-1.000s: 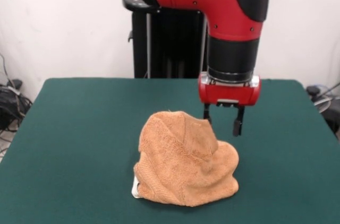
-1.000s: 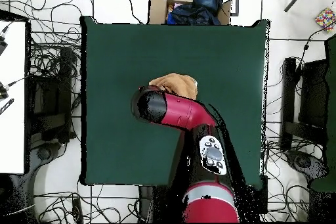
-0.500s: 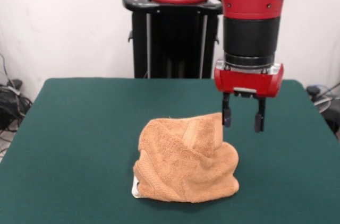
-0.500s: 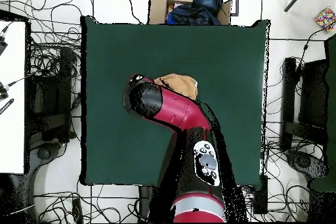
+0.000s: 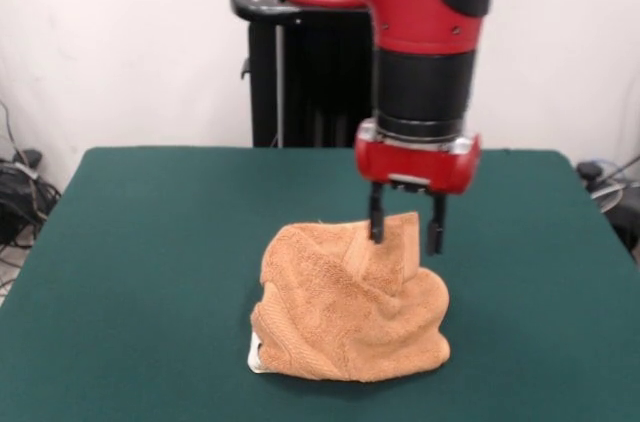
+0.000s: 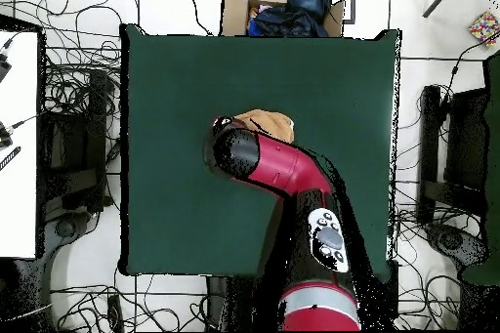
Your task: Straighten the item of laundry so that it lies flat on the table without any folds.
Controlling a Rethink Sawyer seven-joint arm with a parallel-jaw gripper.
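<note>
The orange-tan towel (image 5: pixel 350 307) lies crumpled in a heap on the green table (image 5: pixel 140 242), near the middle, with a raised flap at its top right. A small white tag (image 5: pixel 254 356) pokes out at its lower left. My gripper (image 5: pixel 405 230) is open and points down. Its two fingers straddle the raised flap at the heap's top. In the overhead view my red arm covers most of the towel (image 6: pixel 270 123) and hides the gripper; the table (image 6: pixel 176 75) spreads wide around it.
The black pedestal (image 5: pixel 320 72) stands behind the table's far edge. A cardboard box of dark clothes (image 6: pixel 283 7) sits past the table edge away from the robot's base. Cables lie on the floor all round. A white surface (image 6: pixel 18 144) is at the left.
My gripper has swung from beside the towel's right side to over its raised flap and come up a little, so the flap now sits between the fingers. The towel has not moved.
</note>
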